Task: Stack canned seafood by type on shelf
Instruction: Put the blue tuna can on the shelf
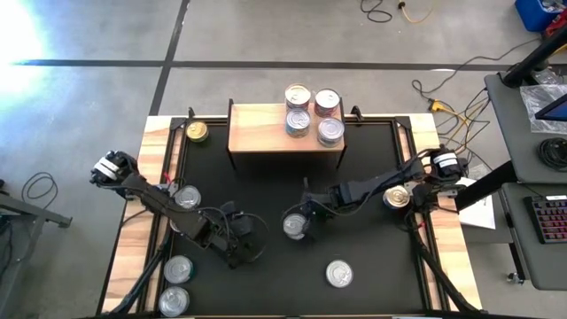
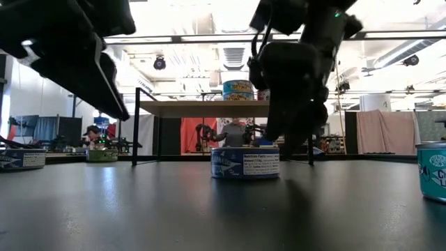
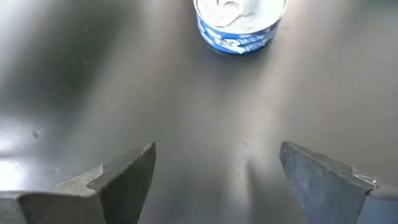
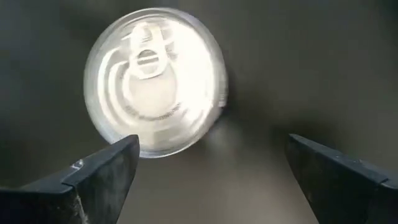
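the counter (image 1: 151,151) is light wood, almost wholly covered by a black mat (image 1: 372,177). at the mat's far edge stands the shelf (image 1: 266,133), a pale board on thin black legs. four tins (image 1: 299,97) sit clustered on the shelf's right end, touching one another: silver lids, one with a reddish side.

the left arm reaches in from the left, and its hand (image 1: 241,241) hangs low over bare mat near the front centre, fingers (image 3: 127,171) spread apart with nothing between them. the right arm comes in from the right; the right hand (image 1: 297,221) is just above a silver-lidded tin with a blue label (image 2: 245,162) that stands upright on the mat at the centre. its fingers (image 4: 106,168) are wide apart and do not clasp the tin, which lies off to one finger's side in the wrist view.

other tins lie loose: one (image 1: 338,274) on the mat near the front right, four (image 1: 187,198) along the left side, a gold-lidded one (image 1: 197,131) left of the shelf, another gold one (image 1: 398,198) beside the right arm.
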Controlling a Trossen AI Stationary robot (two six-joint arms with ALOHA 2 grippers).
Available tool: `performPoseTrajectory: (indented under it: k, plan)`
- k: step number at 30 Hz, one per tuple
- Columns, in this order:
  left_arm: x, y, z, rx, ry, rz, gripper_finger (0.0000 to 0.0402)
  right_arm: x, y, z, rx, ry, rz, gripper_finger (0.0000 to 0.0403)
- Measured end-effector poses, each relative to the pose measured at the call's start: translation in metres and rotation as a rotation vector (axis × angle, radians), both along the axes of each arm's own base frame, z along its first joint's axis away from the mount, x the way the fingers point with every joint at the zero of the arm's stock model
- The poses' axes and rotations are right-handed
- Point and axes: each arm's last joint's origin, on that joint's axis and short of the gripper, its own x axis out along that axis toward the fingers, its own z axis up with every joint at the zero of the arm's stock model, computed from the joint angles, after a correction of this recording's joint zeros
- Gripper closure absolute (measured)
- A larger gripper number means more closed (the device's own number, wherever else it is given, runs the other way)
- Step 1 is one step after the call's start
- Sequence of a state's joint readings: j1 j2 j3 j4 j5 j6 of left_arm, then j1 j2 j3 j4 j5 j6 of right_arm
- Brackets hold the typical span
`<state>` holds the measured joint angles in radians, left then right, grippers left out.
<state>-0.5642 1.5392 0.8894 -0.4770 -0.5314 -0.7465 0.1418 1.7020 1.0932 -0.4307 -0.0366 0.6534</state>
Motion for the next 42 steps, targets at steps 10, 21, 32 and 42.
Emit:
performPoseTrajectory:
  k: [10,21,32,42]
  plan:
    - [0.033,0.042,-0.003,0.154,0.035,-0.18,0.0074,-0.006,0.044,-0.018,-0.154,0.031,-0.031,0.0009]
    - [0.087,0.069,-0.018,-0.034,0.012,-0.409,0.0074,-0.001,0.047,-0.012,-0.241,0.037,-0.216,0.0009]
    - [0.102,0.071,-0.023,-0.158,0.01,-0.331,0.0074,-0.026,0.033,0.0,-0.437,0.252,-0.129,0.0009]
    - [0.102,0.083,-0.022,-0.084,-0.018,-0.091,0.0074,-0.046,0.032,0.021,-0.39,0.231,0.016,0.0009]
